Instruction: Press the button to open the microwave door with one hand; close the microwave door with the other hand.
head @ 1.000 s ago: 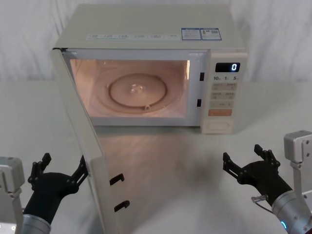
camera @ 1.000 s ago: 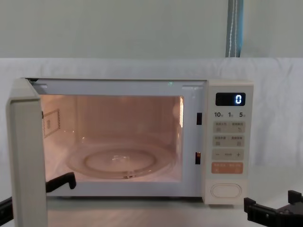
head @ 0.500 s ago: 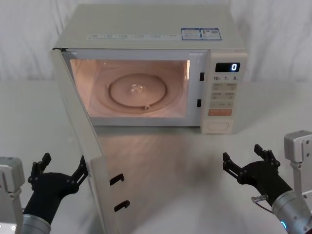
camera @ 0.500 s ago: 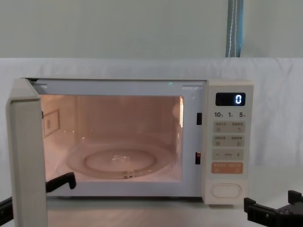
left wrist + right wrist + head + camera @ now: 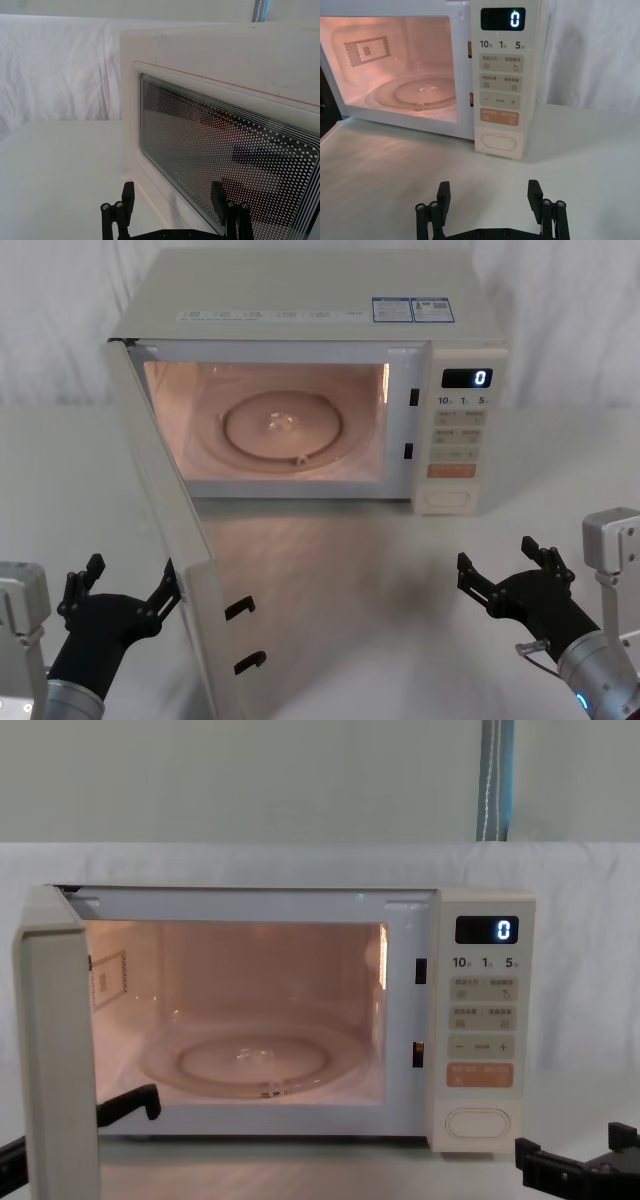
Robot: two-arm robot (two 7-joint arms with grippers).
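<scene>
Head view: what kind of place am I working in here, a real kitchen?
More likely a test setup than a kitchen: the microwave stands alone on a white-covered table, with draped white cloth as backdrop and no counters or cabinets.

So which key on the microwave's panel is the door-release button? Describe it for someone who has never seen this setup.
Start at the cream microwave on the table and go to its narrow control panel, right of the lit cavity. The button is at the very bottom of that panel, under the orange key. It is a blank cream oval with a thin outline, while the others are labelled.
</scene>
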